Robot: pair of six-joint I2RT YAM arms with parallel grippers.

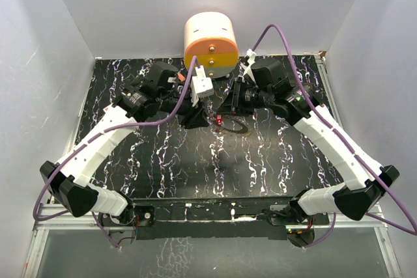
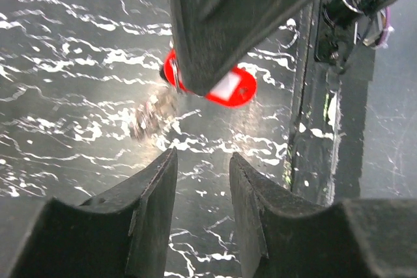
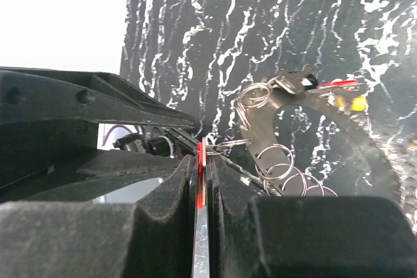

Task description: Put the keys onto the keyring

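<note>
Over the desk (image 1: pixel 163 161), my right fingers (image 3: pixel 186 180) pinch a red key (image 2: pixel 238 89) tight; my left fingers (image 2: pixel 169 168) are open, empty.

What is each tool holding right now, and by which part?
The right tool pinches a red key by its flat faces, white-labelled end sticking out. The left tool holds nothing, jaws apart.

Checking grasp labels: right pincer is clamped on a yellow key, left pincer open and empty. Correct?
Not quite. The key in the right pincer is red, not yellow; the right wrist view shows it. The left pincer is open and empty.
</note>
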